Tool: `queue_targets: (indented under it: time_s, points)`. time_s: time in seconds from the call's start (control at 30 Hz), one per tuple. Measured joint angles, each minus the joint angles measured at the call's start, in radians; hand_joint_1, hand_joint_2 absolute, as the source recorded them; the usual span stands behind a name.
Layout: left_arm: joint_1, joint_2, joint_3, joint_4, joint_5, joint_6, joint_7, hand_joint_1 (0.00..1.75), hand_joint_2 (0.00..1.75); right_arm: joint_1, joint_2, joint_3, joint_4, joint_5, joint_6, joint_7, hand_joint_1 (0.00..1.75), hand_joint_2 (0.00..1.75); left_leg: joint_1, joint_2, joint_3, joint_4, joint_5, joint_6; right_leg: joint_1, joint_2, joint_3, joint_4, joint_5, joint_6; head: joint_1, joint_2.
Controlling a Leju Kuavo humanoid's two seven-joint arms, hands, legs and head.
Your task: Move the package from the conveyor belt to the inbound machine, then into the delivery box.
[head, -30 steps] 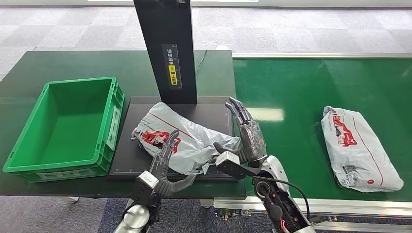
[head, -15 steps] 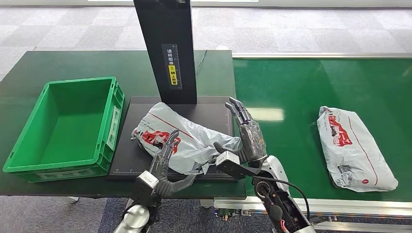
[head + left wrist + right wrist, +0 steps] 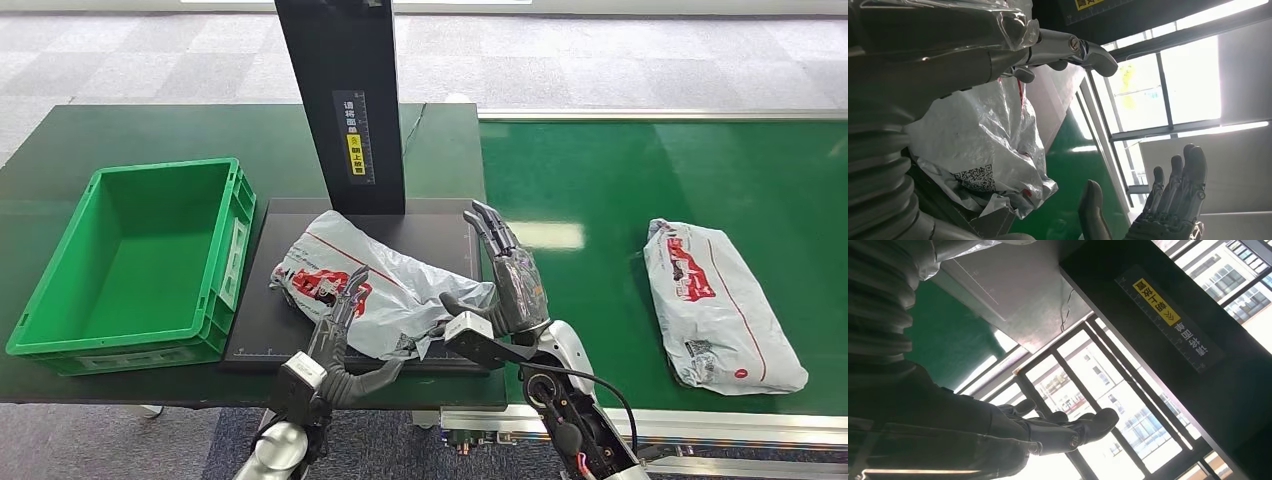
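A grey plastic package with red print lies on the black plate of the inbound machine. My left hand comes in from the front; its fingers lie stretched on the package, thumb spread apart, gripping nothing. My right hand stands open beside the package's right end, fingers straight, thumb close to the plastic. The right hand is empty in the left wrist view too. A second grey package lies on the green conveyor belt.
An empty green delivery box stands left of the plate on the dark table. The machine's black column with a yellow label rises behind the plate; the column also fills the right wrist view beyond my fingers.
The second package has travelled left along the conveyor belt. Both hands and the package on the plate stay where they were.
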Motion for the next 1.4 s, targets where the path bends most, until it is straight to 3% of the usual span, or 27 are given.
queue_targets:
  time_s: [1.4]
  points:
    - [0.0,0.0,0.0,0.0,0.0,0.0,0.0,0.0,1.75,0.0,0.0,0.0,0.0,0.0,0.0,0.0,0.0,1.75,0.0,0.0,0.0,0.0,0.0,0.0,0.0,0.0,0.0,0.0,0.0,0.0,0.0,0.0]
